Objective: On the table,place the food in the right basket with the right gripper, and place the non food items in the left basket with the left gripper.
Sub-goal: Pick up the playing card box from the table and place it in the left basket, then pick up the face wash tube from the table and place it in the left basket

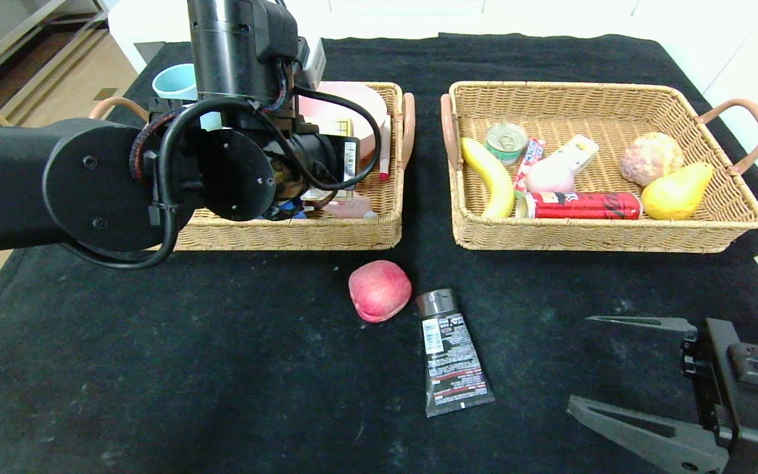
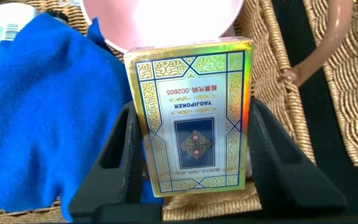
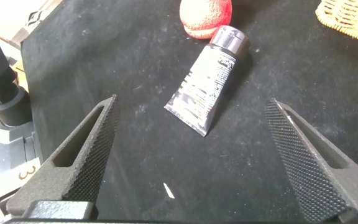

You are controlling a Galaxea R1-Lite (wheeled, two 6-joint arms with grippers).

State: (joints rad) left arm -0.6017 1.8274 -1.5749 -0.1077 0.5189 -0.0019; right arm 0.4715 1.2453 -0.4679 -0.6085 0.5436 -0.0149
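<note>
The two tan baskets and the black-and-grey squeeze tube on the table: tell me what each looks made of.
Two tan baskets: woven wicker or rattan, matte, judging by the ribbed weave; their smooth brownish handles could be plastic or wood. Black-and-grey squeeze tube: probably soft glossy plastic, flattened and crimped at its end, with a cap that looks like metallic-finish plastic.

— Where are the baskets sitting?
— The left basket (image 1: 353, 234) is lying at eleven o'clock on the table (image 1: 155, 368), the right basket (image 1: 616, 237) at one.
— And the loose things?
— The peach (image 1: 379, 290) is lying before them; the tube (image 1: 453, 353) is touching it at five o'clock.
</note>
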